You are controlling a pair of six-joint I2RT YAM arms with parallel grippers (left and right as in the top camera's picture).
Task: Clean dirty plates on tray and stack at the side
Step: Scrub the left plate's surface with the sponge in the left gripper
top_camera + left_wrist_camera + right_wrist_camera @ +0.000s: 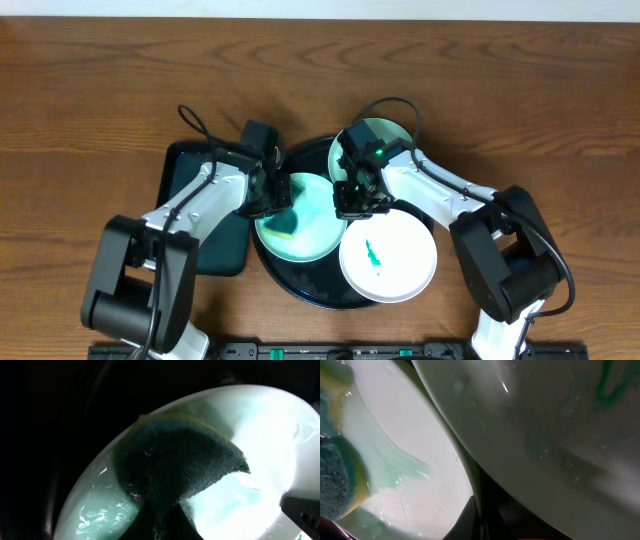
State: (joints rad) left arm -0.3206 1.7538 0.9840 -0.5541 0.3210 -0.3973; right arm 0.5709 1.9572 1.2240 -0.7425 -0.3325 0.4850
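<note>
Our left gripper (274, 203) grips the dark-green scrubby sponge (180, 470) on the pale mint-green round plate (315, 240) — to rub it clean. The plate lies in the big round black tray (300, 290). Our right gripper (351, 205) is at its edge — squeezing or not, we cannot tell.

Pale mint plate (318, 243), green-smeared white plate (400, 268), black tray (311, 157)

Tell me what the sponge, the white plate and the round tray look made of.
The sponge: dark-green fibrous scouring layer on yellow foam, coarse and matte. The white plate: smooth, glossy, with small glints; ceramic or melamine, cannot tell which. The tray: black with a slight sheen, likely plastic.
</note>
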